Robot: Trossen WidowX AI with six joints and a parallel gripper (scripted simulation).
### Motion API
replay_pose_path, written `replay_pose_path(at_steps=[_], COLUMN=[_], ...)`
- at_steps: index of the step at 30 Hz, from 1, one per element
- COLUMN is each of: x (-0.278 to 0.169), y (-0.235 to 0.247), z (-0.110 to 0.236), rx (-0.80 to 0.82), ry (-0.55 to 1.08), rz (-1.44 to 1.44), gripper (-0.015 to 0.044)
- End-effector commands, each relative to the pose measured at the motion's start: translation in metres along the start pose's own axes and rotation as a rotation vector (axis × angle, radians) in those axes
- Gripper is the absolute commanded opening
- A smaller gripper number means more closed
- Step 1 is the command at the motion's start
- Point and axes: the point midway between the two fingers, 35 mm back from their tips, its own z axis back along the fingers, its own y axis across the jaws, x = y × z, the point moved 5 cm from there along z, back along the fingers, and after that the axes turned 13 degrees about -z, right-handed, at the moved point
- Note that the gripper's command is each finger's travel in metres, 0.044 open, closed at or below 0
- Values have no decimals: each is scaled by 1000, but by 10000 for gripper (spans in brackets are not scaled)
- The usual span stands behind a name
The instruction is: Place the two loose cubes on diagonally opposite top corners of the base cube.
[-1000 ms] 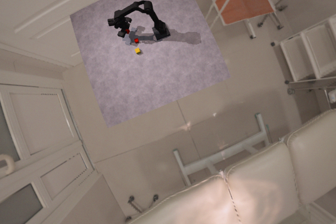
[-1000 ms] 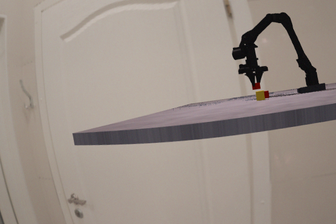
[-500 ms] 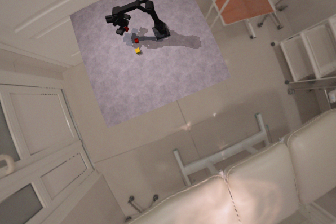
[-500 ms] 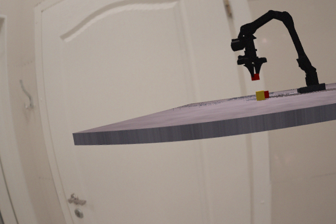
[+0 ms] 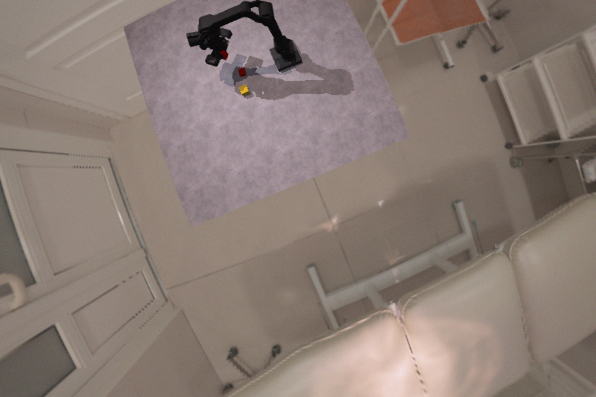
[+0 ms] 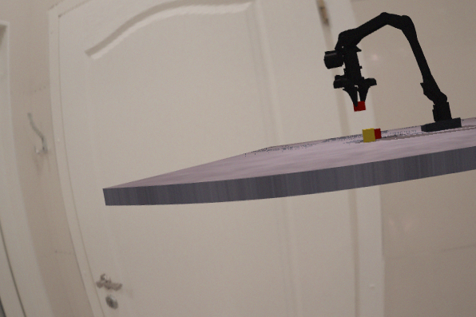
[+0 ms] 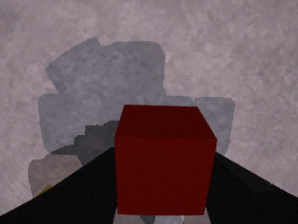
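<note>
Top: two red cubes [image 5: 224,54], one yellow cube [image 5: 244,90]

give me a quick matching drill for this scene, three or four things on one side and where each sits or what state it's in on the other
Things:
1. held red cube
2. yellow cube
3. second red cube
4. gripper

States or places:
a. on the table, nearest the exterior camera
b. shut on a cube
c. lifted off the table
d. on the table, partly hidden behind the yellow cube

Pairs: 1-c, 2-a, 3-d, 4-b
</note>
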Motion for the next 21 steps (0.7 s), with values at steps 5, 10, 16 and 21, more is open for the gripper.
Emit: replay_pose_path(at_steps=[5,10,16,21], x=[-17,-29,-44,-58], y=[16,26,38,47], z=[-6,-9,-13,-16], rx=[-2,-1,0,1], ry=[0,2,4,6], rz=[-9,-11,-14,-17], gripper=[105,105,105,105])
